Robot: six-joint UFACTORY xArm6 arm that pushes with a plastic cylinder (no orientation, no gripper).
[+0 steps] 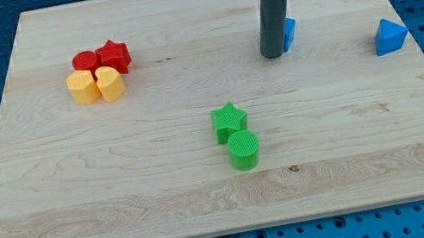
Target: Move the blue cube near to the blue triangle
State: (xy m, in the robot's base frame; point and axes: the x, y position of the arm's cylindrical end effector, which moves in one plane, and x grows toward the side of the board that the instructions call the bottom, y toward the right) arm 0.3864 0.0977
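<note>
My tip (274, 54) rests on the wooden board (208, 198) in the upper right part of the view. The blue cube (290, 32) sits just behind and to the right of the rod, touching or nearly touching it, and is mostly hidden by it. The blue triangle (390, 36) lies near the board's right edge, well to the right of the cube and the tip.
A green star (229, 120) and a green cylinder (244, 149) sit together near the board's middle. At the upper left, a red cylinder (86, 62), a red star (113, 56), a yellow hexagon (82, 87) and a yellow heart (109, 83) form a cluster.
</note>
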